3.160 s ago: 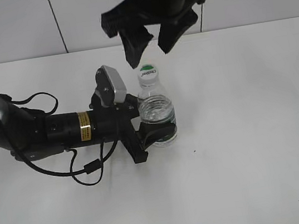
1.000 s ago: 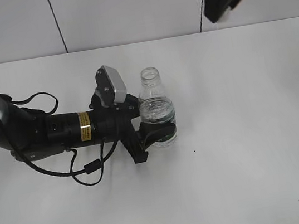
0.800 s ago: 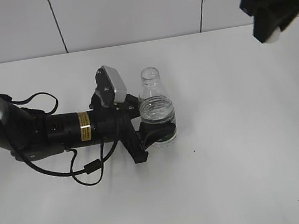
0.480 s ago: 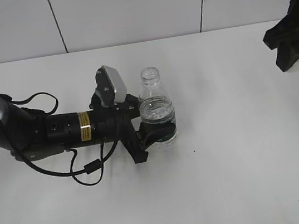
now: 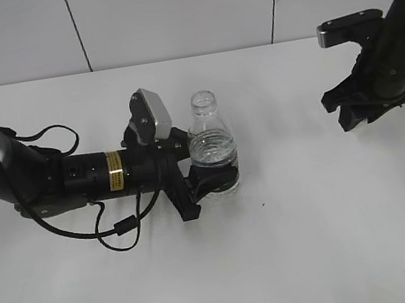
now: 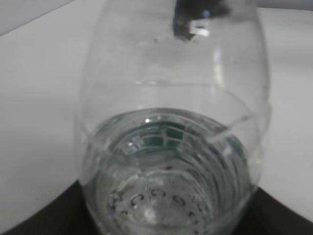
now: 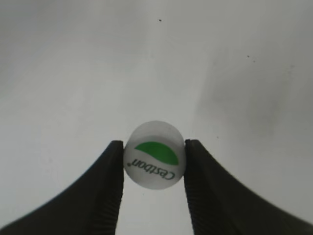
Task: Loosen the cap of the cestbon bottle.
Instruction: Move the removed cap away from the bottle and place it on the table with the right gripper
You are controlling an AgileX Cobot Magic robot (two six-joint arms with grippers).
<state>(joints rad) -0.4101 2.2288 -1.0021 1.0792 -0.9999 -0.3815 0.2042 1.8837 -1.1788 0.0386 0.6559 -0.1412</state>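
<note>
The cestbon bottle point(image 5: 212, 150) stands upright at the table's middle with its neck open and no cap on it. My left gripper point(image 5: 209, 182) lies along the table and is shut on the bottle's lower body; the left wrist view shows the clear ribbed bottle point(image 6: 171, 147) filling the frame. My right gripper point(image 5: 356, 115) is low over the table at the right. In the right wrist view it point(image 7: 154, 159) is shut on the white cap point(image 7: 154, 161), whose top shows a green patch and "Cestbon" print. The cap is hidden in the exterior view.
The white table point(image 5: 315, 241) meets a white panelled wall point(image 5: 166, 12) at the back. A black cable point(image 5: 122, 228) loops beside the left arm. The right wrist view shows bare white tabletop point(image 7: 98, 73) under the cap.
The right gripper took the cap off the bottle, carried it away to the right and came down close to the table. The left gripper and bottle have not moved.
</note>
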